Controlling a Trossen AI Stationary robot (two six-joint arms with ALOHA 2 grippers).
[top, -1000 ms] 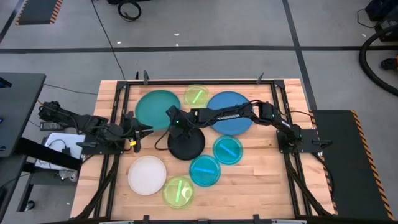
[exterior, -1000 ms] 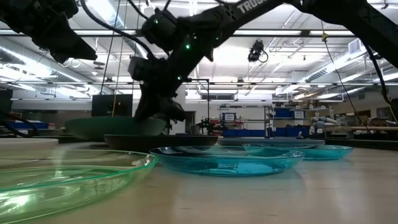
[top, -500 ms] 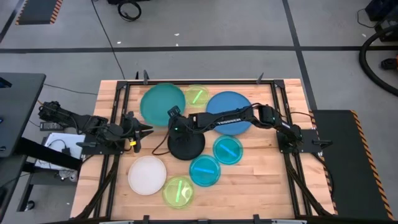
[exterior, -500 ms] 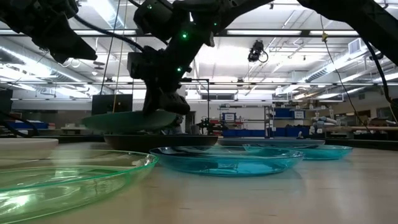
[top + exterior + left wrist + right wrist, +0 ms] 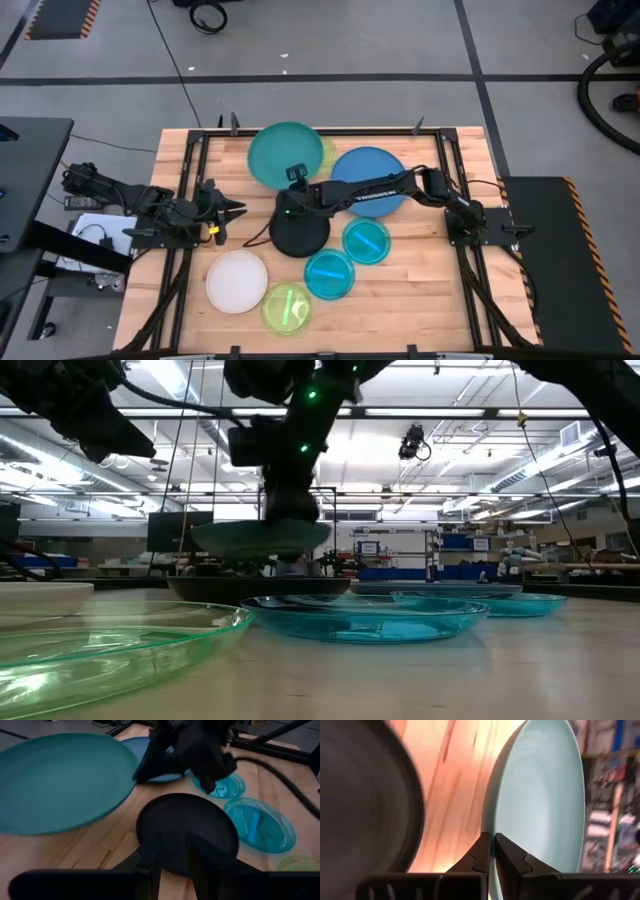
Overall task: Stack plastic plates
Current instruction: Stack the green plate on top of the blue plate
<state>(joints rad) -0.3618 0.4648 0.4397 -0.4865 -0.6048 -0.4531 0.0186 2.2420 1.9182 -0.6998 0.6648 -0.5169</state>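
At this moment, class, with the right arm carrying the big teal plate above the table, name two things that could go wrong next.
1. The right tool pinches the teal plate only at its rim, so the wide plate could tilt or slip out.
2. The lifted plate hangs over the lime-green plate, beside the blue plate and black plate; dropped or swung low, it may knock them askew.

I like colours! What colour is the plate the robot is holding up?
Teal plate, clearest in the high view.
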